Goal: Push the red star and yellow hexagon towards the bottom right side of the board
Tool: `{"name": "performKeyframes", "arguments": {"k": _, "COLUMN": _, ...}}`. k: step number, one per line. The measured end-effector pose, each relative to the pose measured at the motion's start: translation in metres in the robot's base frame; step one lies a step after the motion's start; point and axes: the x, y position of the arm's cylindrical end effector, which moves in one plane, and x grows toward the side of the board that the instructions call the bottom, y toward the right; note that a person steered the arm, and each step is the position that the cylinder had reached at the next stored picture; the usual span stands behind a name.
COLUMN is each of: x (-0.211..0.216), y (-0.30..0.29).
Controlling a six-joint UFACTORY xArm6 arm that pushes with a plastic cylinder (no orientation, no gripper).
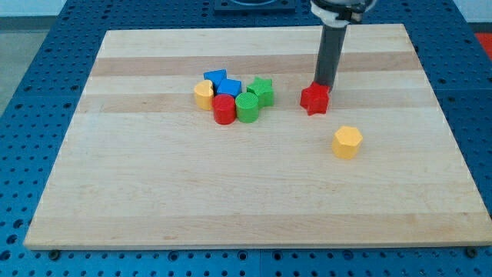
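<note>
Your rod comes down from the view's top, and my tip [323, 84] sits right at the upper edge of the red star [314, 99], so close that it appears to touch it, though the star's own top hides the very end. There are no jaws on this arm to be open or closed, and nothing is held: the bare rod only meets the block from behind. You find the red star a little right of the board's middle, in the upper half of the wooden board [154, 200]. The yellow hexagon [347, 142] lies apart from it, lower and further toward the view's right, with bare wood between the two. To the view's left of the star, a cluster of blocks sits packed together: a green star [261, 91] nearest the red star, a green cylinder [247, 108] just below it, a red cylinder [224, 109] touching that one on its left, two blue blocks [222, 82] above them whose shapes you cannot read clearly, and a yellow block [203, 95] at the cluster's left edge.
</note>
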Motion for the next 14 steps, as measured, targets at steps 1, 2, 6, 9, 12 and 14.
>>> {"name": "performKeyframes", "arguments": {"k": 1, "x": 0.029, "y": 0.000}}
{"name": "performKeyframes", "arguments": {"k": 2, "x": 0.030, "y": 0.007}}
{"name": "performKeyframes", "arguments": {"k": 6, "x": 0.028, "y": -0.051}}
{"name": "performKeyframes", "arguments": {"k": 9, "x": 0.104, "y": 0.043}}
{"name": "performKeyframes", "arguments": {"k": 12, "x": 0.136, "y": 0.084}}
{"name": "performKeyframes", "arguments": {"k": 14, "x": 0.077, "y": 0.036}}
